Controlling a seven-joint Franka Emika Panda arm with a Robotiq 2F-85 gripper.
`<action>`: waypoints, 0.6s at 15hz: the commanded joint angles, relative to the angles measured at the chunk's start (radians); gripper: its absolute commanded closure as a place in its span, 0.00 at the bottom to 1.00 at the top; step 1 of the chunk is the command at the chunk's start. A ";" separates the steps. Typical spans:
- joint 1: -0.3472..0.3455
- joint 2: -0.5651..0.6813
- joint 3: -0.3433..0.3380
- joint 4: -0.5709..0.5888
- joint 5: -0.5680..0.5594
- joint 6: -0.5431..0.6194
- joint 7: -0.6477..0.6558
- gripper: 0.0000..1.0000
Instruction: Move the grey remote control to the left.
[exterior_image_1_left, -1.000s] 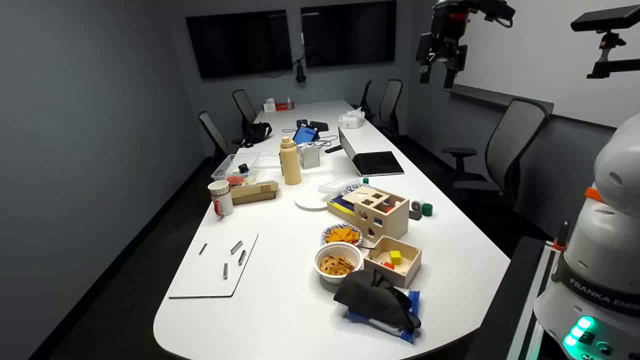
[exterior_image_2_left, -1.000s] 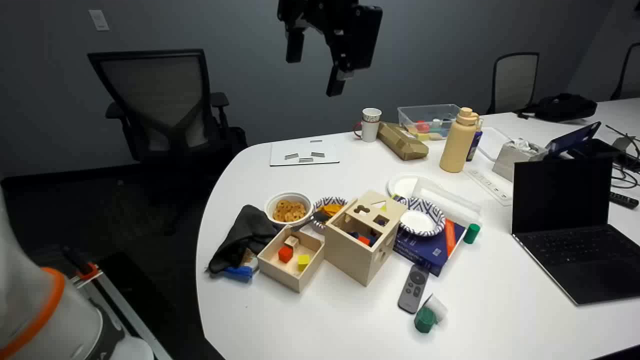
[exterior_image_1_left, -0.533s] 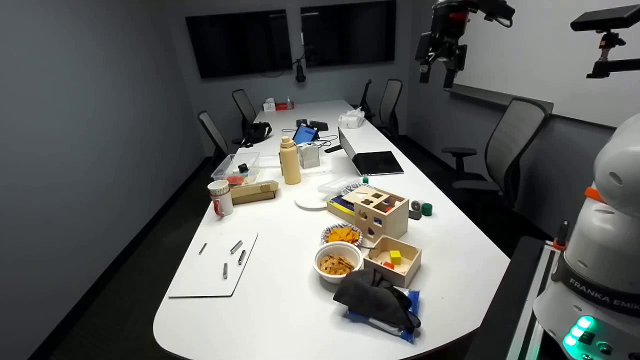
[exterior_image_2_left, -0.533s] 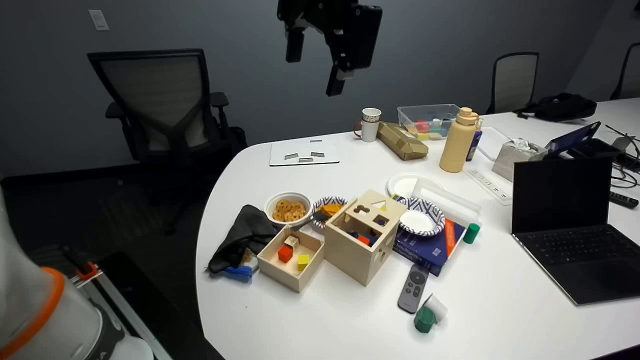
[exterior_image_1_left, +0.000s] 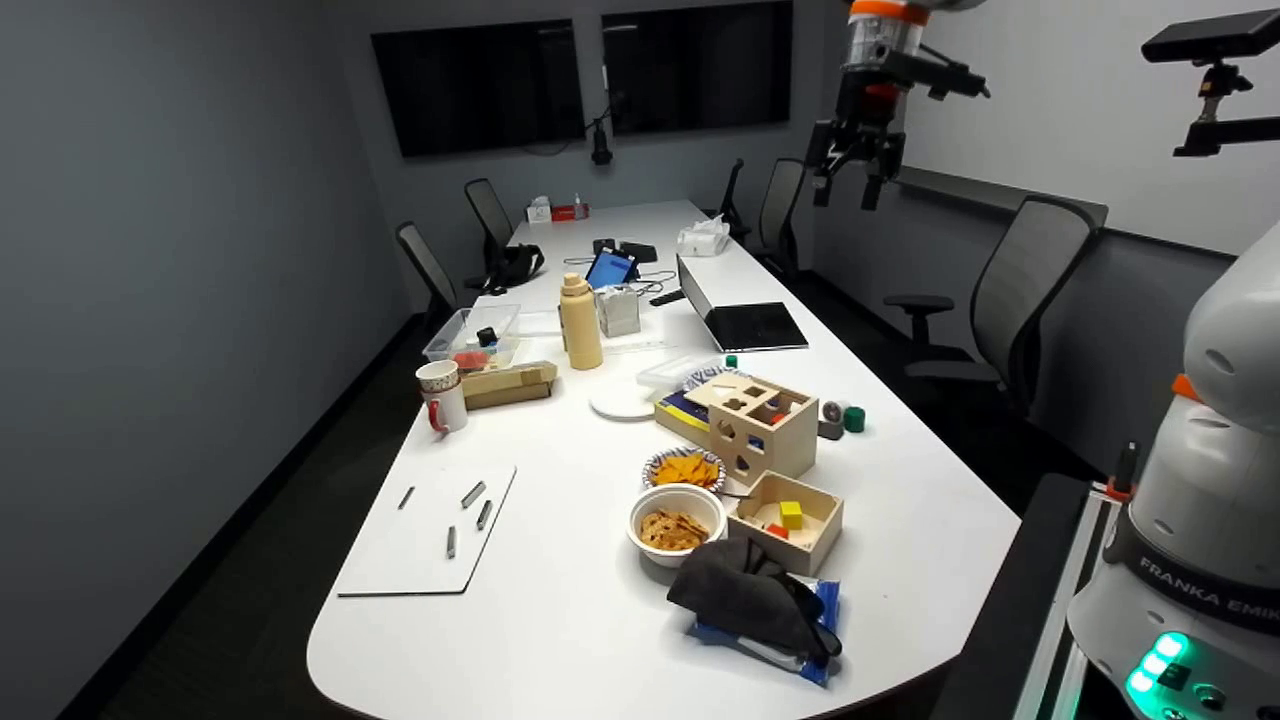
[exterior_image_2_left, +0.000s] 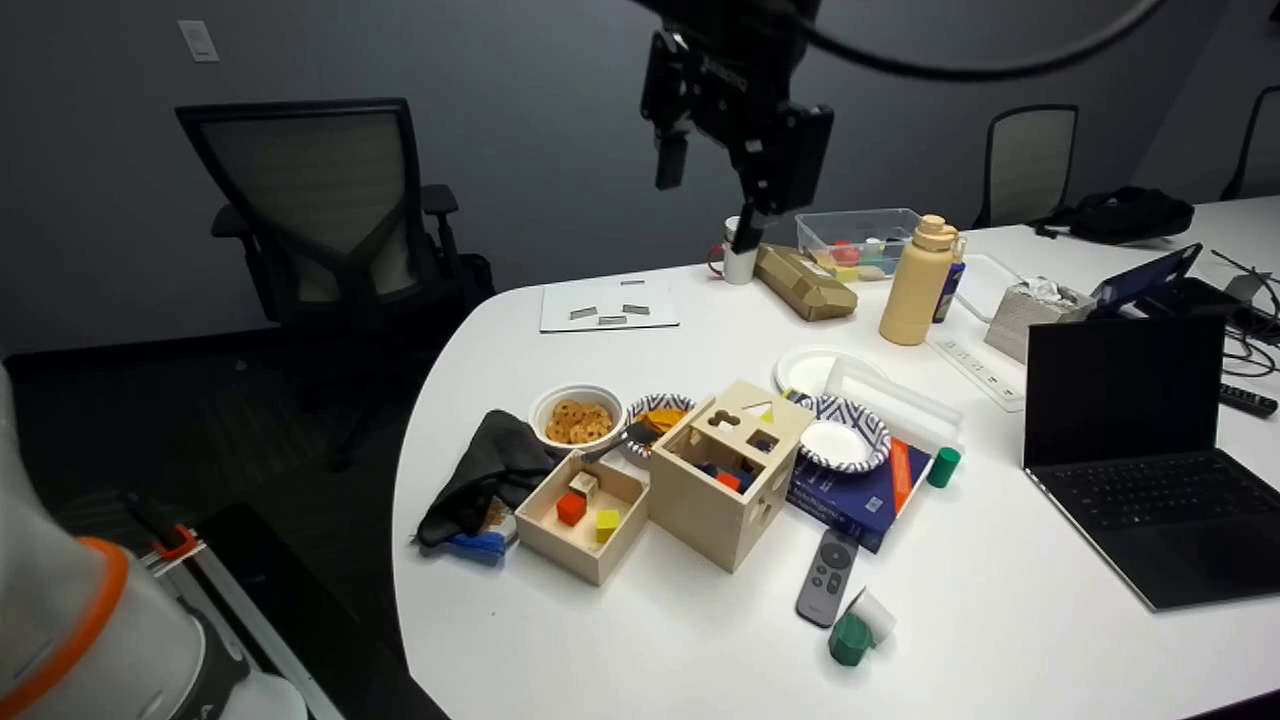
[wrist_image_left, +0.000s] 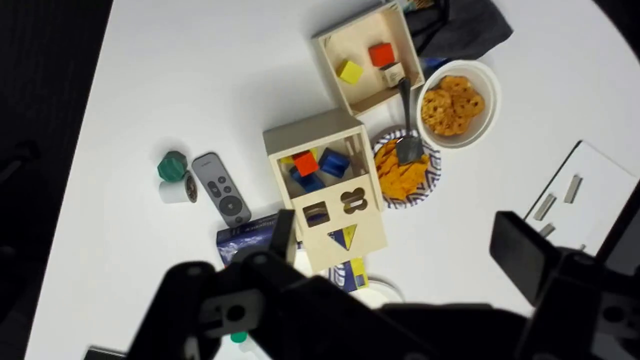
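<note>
The grey remote control (exterior_image_2_left: 828, 578) lies flat on the white table (exterior_image_2_left: 700, 660), between the wooden shape box and a green and white pod. In the wrist view the remote (wrist_image_left: 221, 189) is fully visible at left, its far end by the blue book. In an exterior view only a small part of the remote (exterior_image_1_left: 830, 429) shows beside the box. My gripper (exterior_image_2_left: 709, 200) is open and empty, high above the table in both exterior views (exterior_image_1_left: 847, 192). In the wrist view its fingers (wrist_image_left: 400, 239) are wide apart, with the remote outside them to the left.
The wooden shape box (exterior_image_2_left: 720, 490) stands close to the remote. The green pod (exterior_image_2_left: 850, 640) lies beside it. The blue book (exterior_image_2_left: 860, 500), open wooden tray (exterior_image_2_left: 585, 560), cookie bowl (exterior_image_2_left: 577, 415), tall bottle (exterior_image_2_left: 915, 285) and laptop (exterior_image_2_left: 1125, 395) are also on the table.
My gripper has come down, moving right in an exterior view and slightly left in an exterior view from the table's end. It stays open. The remote and other objects have not moved.
</note>
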 joint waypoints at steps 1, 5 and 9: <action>-0.020 0.215 -0.010 0.024 0.002 0.171 -0.084 0.00; -0.050 0.461 -0.010 0.073 0.028 0.319 -0.248 0.00; -0.129 0.660 0.033 0.162 0.086 0.355 -0.398 0.00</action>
